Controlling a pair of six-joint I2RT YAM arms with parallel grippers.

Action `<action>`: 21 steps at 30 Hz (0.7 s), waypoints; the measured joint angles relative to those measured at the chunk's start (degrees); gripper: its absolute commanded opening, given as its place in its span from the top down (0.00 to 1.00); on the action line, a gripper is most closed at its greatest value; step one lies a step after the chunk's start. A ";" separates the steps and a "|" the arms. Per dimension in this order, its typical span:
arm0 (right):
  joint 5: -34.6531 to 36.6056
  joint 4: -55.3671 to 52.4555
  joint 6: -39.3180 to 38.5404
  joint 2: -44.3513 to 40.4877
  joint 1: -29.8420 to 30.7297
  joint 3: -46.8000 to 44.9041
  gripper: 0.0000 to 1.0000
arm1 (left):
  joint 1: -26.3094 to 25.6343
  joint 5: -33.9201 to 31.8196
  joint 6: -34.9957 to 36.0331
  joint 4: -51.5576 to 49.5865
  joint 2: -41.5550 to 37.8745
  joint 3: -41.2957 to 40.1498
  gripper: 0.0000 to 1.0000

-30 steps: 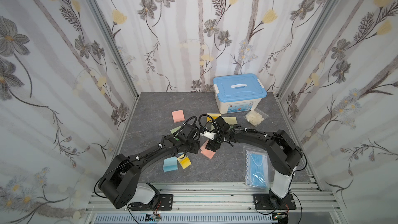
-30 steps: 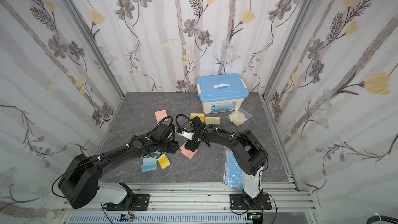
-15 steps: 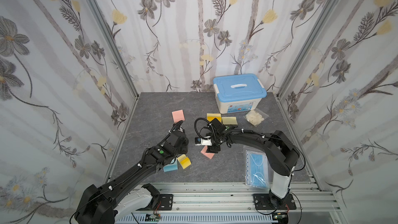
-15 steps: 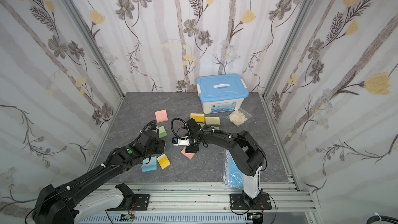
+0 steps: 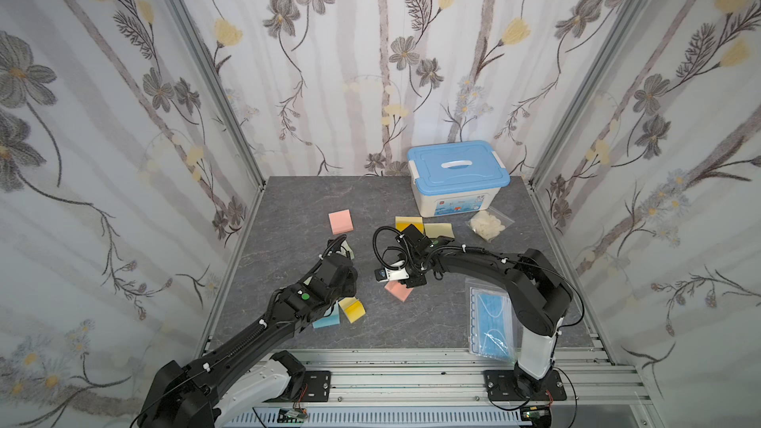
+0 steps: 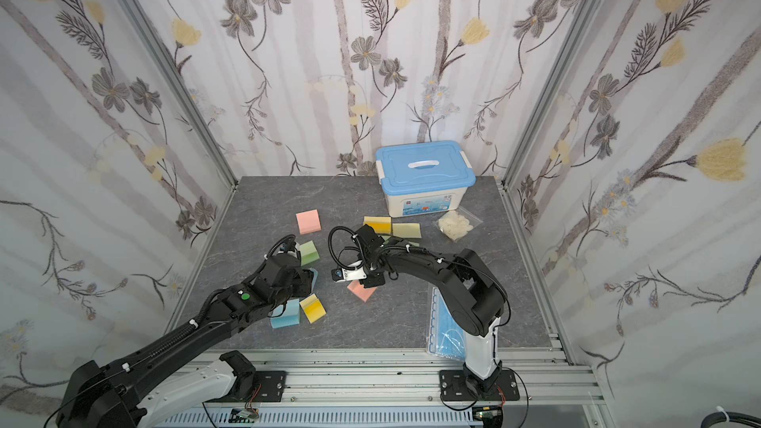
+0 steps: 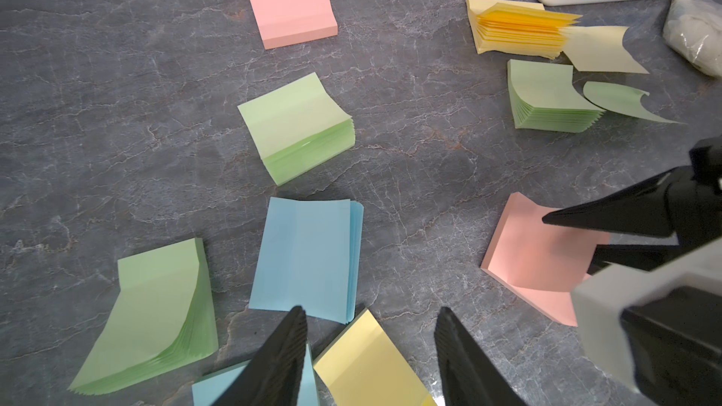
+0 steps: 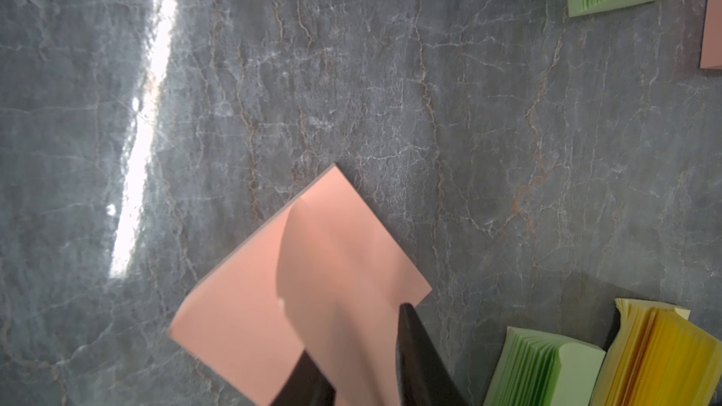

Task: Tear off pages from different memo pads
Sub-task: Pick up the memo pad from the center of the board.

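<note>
My right gripper (image 8: 353, 328) was down on the pink pad (image 8: 234, 306), which sat just off the middle of the table (image 5: 288, 207) toward 6 o'clock. The jaws were pulled in narrow and pinching the top pink page (image 8: 344, 251). That sheet was bowed up off the stack between my fingers, and its far corner lay flat on the pad.

My left gripper (image 7: 370, 310) hung over the 7 o'clock patch with its jaws roughly half apart and nothing in them. A yellow pad (image 7: 367, 361) and a blue pad (image 7: 218, 388) were right below it. Just beyond those in the left wrist view lay a thin blue stack (image 7: 304, 255), with a curled green pad (image 7: 156, 306) beside it. Further on was a middle green pad (image 7: 297, 126), around 10 o'clock and close to centre.

A second pink pad (image 5: 341, 222) lay flat at 11 o'clock, well apart from everything else. Up at 12 to 1 o'clock was a fanned yellow pad (image 5: 409, 223) with a loose yellow page (image 5: 438, 230) touching its edge. Near it, a back green pad (image 7: 547, 95) had a loose green page (image 7: 621, 101) curling just beside it.

A blue-lidded box (image 5: 457, 170) stood against the back wall at 1 o'clock, and a bag of masks (image 5: 492, 323) lay at 4 o'clock by my right arm.
</note>
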 measured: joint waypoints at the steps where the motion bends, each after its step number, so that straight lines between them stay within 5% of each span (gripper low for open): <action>1: -0.52 -0.63 -0.57 0.04 0.04 0.13 1.00 | 0.07 -0.20 0.00 0.20 -0.44 -0.33 0.44; 5: -2.71 -4.11 -0.87 0.07 0.15 2.19 1.00 | 0.35 -0.35 0.02 1.33 -1.40 -1.62 0.42; 9: -3.28 -5.57 0.96 -3.61 -0.26 2.43 1.00 | 0.52 1.66 0.11 3.56 -1.29 -3.02 0.24; 21: -13.53 -4.85 10.19 -25.81 -0.79 -4.96 1.00 | 0.42 26.88 1.62 20.15 -6.82 -9.33 0.10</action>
